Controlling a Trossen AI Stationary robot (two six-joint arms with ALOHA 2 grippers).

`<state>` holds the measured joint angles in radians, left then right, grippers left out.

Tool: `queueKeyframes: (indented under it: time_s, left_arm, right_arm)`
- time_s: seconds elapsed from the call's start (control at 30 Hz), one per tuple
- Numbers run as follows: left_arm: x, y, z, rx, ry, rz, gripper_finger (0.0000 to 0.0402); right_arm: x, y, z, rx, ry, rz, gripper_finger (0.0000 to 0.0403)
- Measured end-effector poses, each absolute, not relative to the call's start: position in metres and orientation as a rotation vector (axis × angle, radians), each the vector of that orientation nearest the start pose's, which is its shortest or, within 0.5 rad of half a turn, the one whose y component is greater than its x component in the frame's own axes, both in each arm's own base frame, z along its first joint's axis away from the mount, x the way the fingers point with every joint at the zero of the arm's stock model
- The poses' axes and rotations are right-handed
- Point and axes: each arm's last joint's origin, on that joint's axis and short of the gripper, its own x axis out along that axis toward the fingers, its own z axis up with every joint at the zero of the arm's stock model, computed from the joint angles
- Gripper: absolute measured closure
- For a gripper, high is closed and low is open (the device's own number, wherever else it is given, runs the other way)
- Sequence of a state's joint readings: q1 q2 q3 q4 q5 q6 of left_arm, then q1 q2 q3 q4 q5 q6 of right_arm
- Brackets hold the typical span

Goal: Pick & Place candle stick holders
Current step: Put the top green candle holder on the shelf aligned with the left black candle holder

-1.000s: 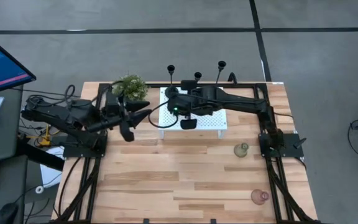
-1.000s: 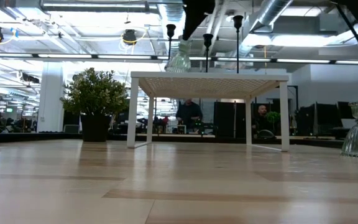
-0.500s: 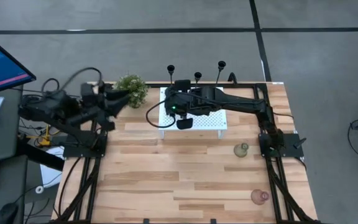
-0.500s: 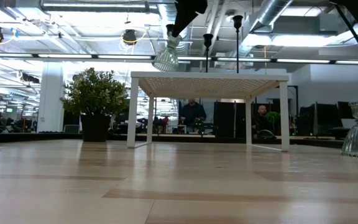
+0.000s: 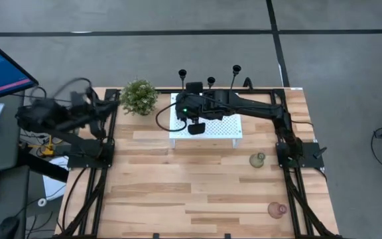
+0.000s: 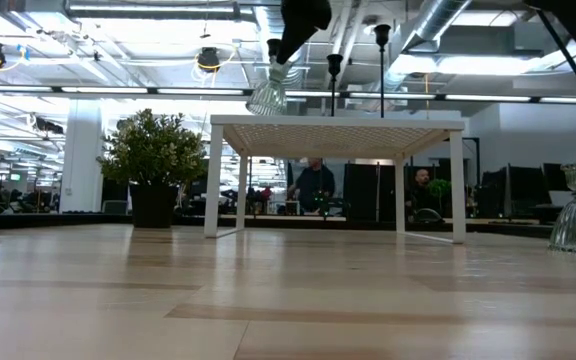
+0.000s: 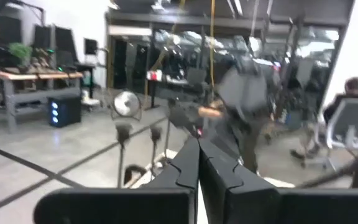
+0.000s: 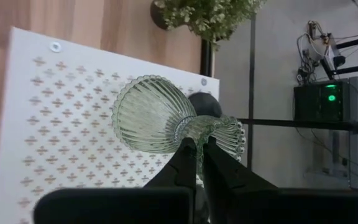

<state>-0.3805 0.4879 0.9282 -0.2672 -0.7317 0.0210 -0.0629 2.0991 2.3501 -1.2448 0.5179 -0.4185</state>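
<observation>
Fingers of the right gripper (image 8: 196,155) pinch the thin wall of a ribbed pale green holder's smaller cup end, with only the wall between the tips. In the low view this green holder (image 6: 268,92) hangs tilted, clear of the top of the white stand (image 6: 338,124) and near its left corner, with the right gripper (image 6: 286,55) coming down on it from above. From overhead, the right gripper (image 5: 186,114) sits over the left part of the perforated stand (image 5: 227,128), its arm reaching in from the table's right side.

Three black holders stand along the table's far edge behind the stand: one (image 5: 182,75) at the left, a shorter one (image 5: 211,82) in the middle, and one (image 5: 236,70) at the right. A second green holder (image 5: 258,159) stands on the wood near the right edge, and a pink holder (image 5: 276,209) stands nearer the front right corner, well apart from it. A bushy plant (image 5: 138,97) sits by the stand's left end.

The left gripper (image 5: 101,103) is over the table's back left corner, beside the plant; in its wrist view its fingers (image 7: 188,163) are pressed together with nothing between them.
</observation>
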Motion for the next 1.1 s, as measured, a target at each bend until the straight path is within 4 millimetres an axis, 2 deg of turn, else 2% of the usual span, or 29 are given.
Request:
queueKeyframes:
  time_s: [0.3,0.67,1.1]
  left_arm:
    - [0.070,-0.007,0.354,-0.099,-0.116,0.332,0.0398]
    - [0.078,-0.012,0.305,-0.150,-0.109,0.297,0.0397]
    - [0.089,-0.017,0.246,-0.226,-0.129,0.239,0.0398]
  right_arm:
    - [0.425,-0.056,0.373,-0.563,1.070,-0.307,0.0403]
    - [0.438,-0.054,0.346,-0.610,1.163,-0.264,0.0403]
    - [0.438,-0.057,0.344,-0.618,1.181,-0.256,0.0403]
